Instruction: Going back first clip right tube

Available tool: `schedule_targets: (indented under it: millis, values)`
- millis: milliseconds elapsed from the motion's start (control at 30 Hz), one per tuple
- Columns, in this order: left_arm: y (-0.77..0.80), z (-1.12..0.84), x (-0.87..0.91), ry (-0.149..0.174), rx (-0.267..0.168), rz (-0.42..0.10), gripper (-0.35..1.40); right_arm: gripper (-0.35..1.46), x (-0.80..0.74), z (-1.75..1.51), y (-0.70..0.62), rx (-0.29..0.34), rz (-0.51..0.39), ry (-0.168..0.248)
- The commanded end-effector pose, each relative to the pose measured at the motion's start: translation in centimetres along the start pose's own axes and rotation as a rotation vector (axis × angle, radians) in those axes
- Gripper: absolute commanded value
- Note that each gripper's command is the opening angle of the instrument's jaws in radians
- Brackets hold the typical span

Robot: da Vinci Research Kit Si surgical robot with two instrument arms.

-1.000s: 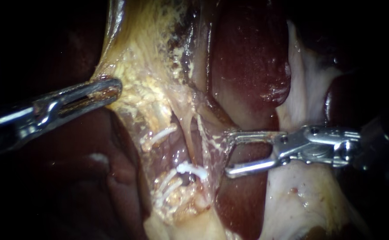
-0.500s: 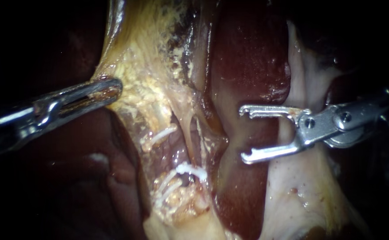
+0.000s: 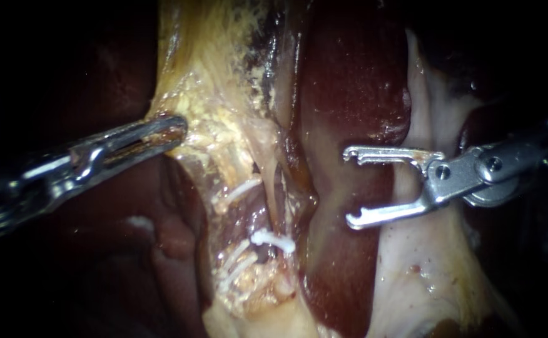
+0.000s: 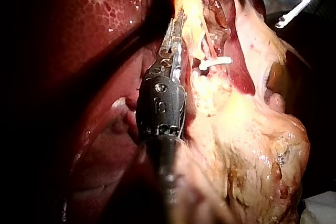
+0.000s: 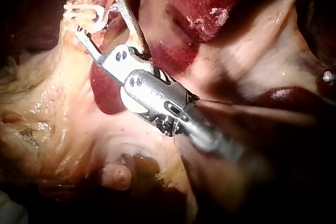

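Clamped by the left instrument (image 3: 164,128), coming in from the left: the edge of the yellow fatty tissue (image 3: 211,94), with both jaws pressed onto it from two sides.

At the right, released and wide open: the right instrument (image 3: 348,186). Two hooked jaw tips pointing left, nothing between them. Hovering in front of the dark red liver (image 3: 349,81), with no contact visible. Behind its hinge, pale tissue (image 3: 424,269) running down to the near right.

Between the two instruments, low in the centre: a white clip (image 3: 273,240) set crosswise at the near end of a thin tube (image 3: 269,194). Left of the open jaws and clearly apart from them. Farther and to the left of it, a second white clip (image 3: 236,191), lying at a slant. Below both, a few more white strands in the yellow fat, too small to make out.

From the left arm's camera, the same clip just beside the clenched jaws. From the right arm's camera, white strands just ahead of the open tips. Cannot tell which tube counts as the right one.
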Motion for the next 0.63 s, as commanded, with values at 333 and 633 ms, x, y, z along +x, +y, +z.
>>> schedule_targets:
  millis: [333,633]
  values:
    - [-0.09,0.33,0.06,0.017,0.012,0.004,-0.35,0.6,0.0,0.01,0.0,-0.001,0.0,0.0]
    - [-0.07,0.26,0.08,0.02,0.014,0.006,-0.35,0.6,0.0,0.03,0.01,-0.003,0.001,0.0]
